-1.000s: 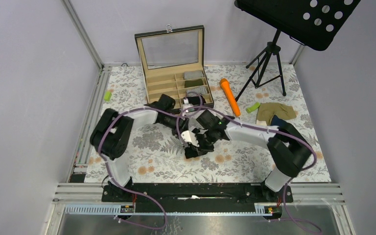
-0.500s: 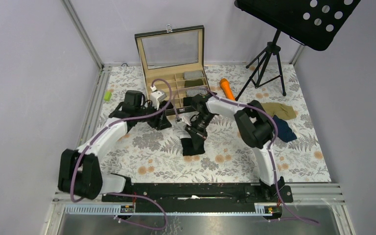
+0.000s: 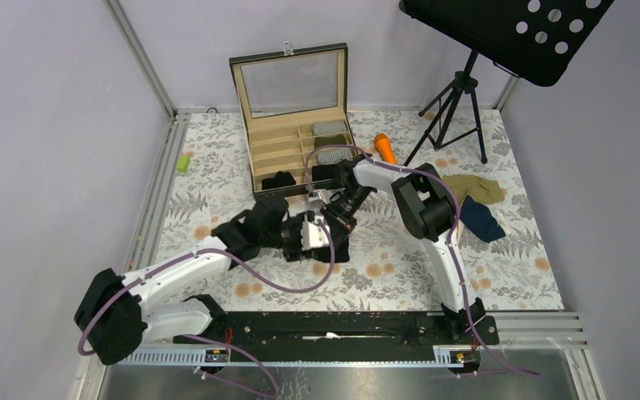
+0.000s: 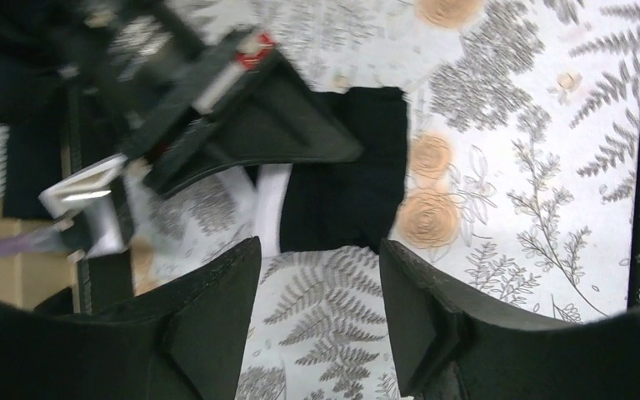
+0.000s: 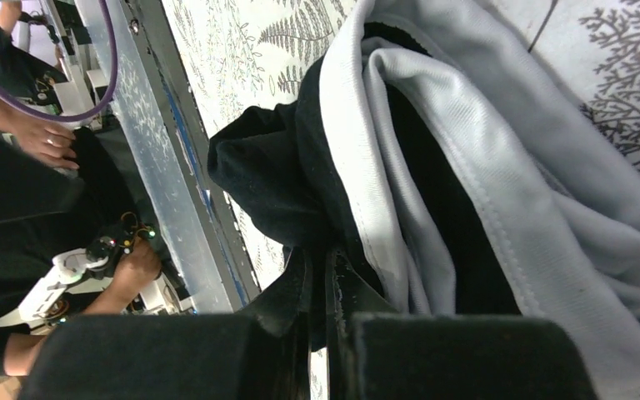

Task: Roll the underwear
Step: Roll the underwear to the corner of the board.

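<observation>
Left gripper [image 4: 317,250] hovering low, jaws released and empty, arm stretching flat across table. Black underwear [image 4: 346,192] lying just ahead of its fingertips. Fabric looking light and limp, likely bunching; probably best pinching thicker white waistband [image 5: 467,192]. Right gripper [image 5: 327,267] tilting down, clenching bunched edge of black underwear. Farther right, well apart: olive-tan briefs [image 3: 471,187], navy briefs [image 3: 483,223].

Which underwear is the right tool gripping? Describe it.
Start at the open wooden box. In front of it lies the black underwear, pinched by the right tool. Unlike the olive pair and navy pair further right, it has a pale band.
</observation>
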